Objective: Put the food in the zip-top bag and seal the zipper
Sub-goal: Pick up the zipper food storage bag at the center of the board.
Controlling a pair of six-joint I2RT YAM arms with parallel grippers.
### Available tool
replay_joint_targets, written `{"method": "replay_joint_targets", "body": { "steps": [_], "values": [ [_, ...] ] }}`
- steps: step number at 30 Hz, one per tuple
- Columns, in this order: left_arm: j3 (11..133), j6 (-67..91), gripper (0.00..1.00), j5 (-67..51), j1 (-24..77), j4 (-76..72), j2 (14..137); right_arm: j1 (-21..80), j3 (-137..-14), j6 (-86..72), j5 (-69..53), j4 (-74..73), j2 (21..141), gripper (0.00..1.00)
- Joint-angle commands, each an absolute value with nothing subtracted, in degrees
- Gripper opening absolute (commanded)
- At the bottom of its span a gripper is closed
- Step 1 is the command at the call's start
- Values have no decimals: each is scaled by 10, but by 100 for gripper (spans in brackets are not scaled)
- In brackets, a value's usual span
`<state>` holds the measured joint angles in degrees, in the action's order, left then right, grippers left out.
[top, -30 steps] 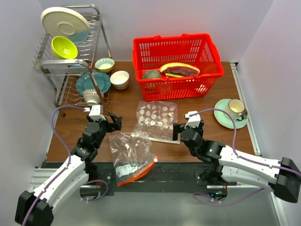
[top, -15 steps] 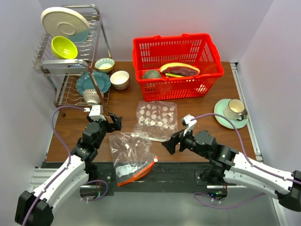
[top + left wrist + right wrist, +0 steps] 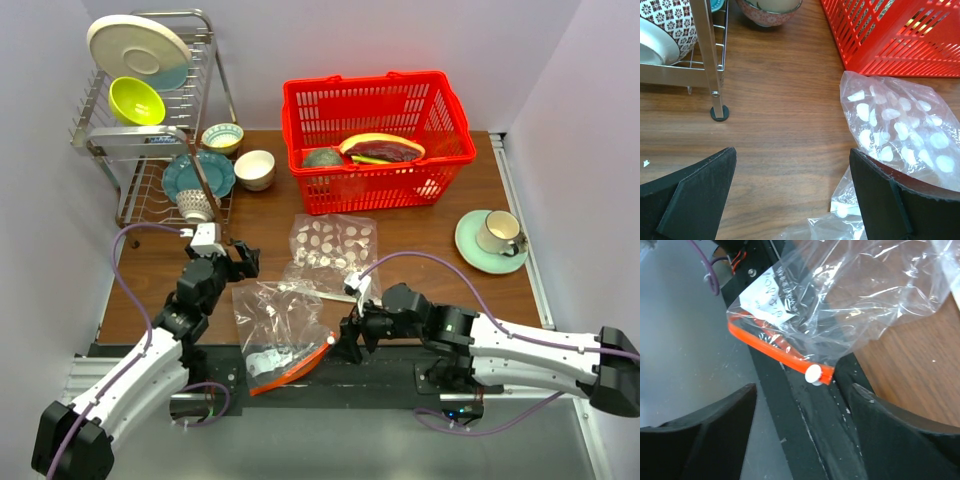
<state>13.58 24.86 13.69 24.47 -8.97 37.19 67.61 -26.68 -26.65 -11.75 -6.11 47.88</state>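
Right gripper point(image 3: 802, 387) first: jaws spread wide, gripping nothing. Sitting in the gap between the fingertips is the white slider tab point(image 3: 813, 375), at the end of the thin orange-red zipper strip point(image 3: 775, 352). Neither finger touches it. The strip runs away from that gap towards the left finger. The crinkly clear plastic zip-top bag point(image 3: 865, 295) fans out ahead of the jaws, across the wooden table point(image 3: 920, 375) and over the black rail point(image 3: 805, 425) at its near edge.

Left gripper point(image 3: 792, 152): jaws fully apart and empty, nothing touching them. Ahead of the right finger lies the clear bag printed with white dots point(image 3: 900, 130), and further ahead on that side is the red plastic basket point(image 3: 900, 40). A metal leg of the wire dish rack point(image 3: 715, 95) stands ahead of the left finger.

The change: a second ago the right gripper point(image 3: 350, 340) sat beside the dotted bag, and it has since swung down to the zipper's end. The left gripper point(image 3: 243, 262) has not moved.

The count: two bags, the zip-top bag point(image 3: 275, 320) and the dotted one point(image 3: 330, 250). One basket point(image 3: 380, 185), well ahead of both pairs of jaws. Inside it are three foods: a dark green ball point(image 3: 322, 158), a flat red-brown slab with a pale yellow rim point(image 3: 382, 147), and bright light-green stalks point(image 3: 372, 159) peeking from under the slab.
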Motion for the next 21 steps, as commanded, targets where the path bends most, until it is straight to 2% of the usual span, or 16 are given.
{"method": "replay_joint_targets", "body": {
  "steps": [1,5,8,11,12,14,21],
  "values": [
    [141,245,100,135,246,-121,376,689,-258,-285,-105,-11,492,74],
    [139,244,100,135,246,-121,374,690,-265,-292,-61,-2,510,72],
    [140,244,100,134,246,-121,375,690,-287,-291,-54,16,528,65],
    [138,244,100,134,246,-120,371,691,-307,-287,-38,16,555,44],
    [138,244,100,136,246,-119,368,691,-320,-287,-32,6,562,21],
    [139,243,100,135,246,-118,364,691,-332,-287,-25,2,577,2],
    [182,273,100,156,246,-45,347,690,-382,-286,41,-70,549,0]
  ]
}}
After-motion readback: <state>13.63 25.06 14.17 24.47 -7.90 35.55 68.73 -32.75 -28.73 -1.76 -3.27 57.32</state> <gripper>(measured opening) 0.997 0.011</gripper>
